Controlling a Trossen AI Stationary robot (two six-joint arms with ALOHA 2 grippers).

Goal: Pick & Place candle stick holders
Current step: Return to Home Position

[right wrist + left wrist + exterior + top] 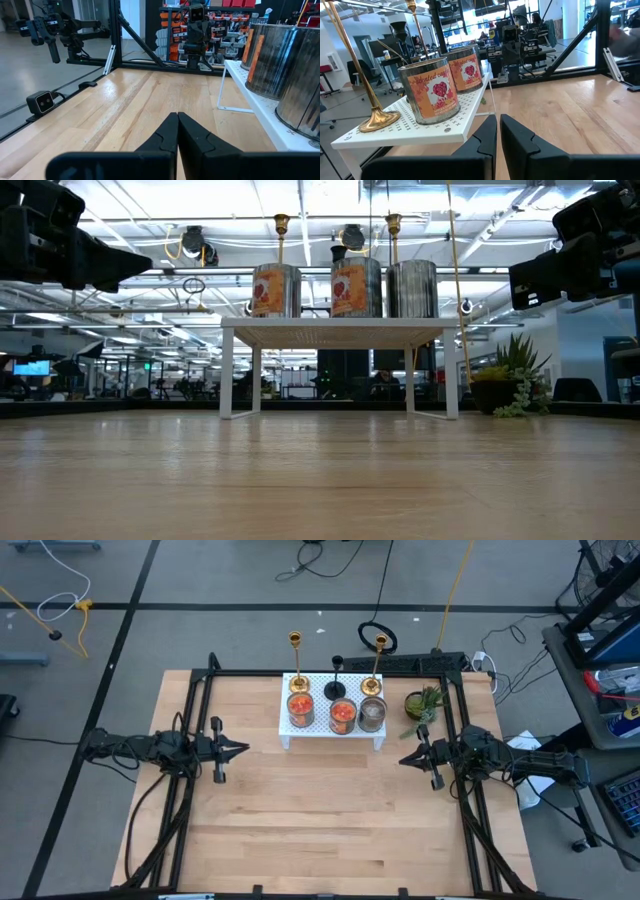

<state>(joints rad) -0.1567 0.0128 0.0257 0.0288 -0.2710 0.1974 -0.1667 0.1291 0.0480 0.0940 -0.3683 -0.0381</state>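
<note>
nearest lies bare bench [330, 830], an arm at each side. the left pincer [498, 131] hangs well above the wood, fingers pressed almost together on nothing; the right pincer [177, 127] is likewise closed and empty. both are well apart from the white rack [321, 732] at the far middle, where all six holders stand.

its front row: an orange-red cup [300, 708] toward the left arm, a second orange-red cup [342, 716] in the middle, a greyish cup [372, 714] toward the right arm. i judge these weighty, smooth, slippery and breakable; a wide grip around the wall at mid height suits best. behind stand a gold stick [297, 684], the short black holder [335, 690] and the other gold stick [375, 684]: stiff, light, quick to topple, so take the stem low, just above the base.

in the low view the cups hide the sticks' bases and most of the black holder. the left wrist view misses the greyish cup; the right wrist view cuts the cups off at its edge. a potted plant [422, 703] sits near the rack's right end; whether they touch i cannot tell.
</note>
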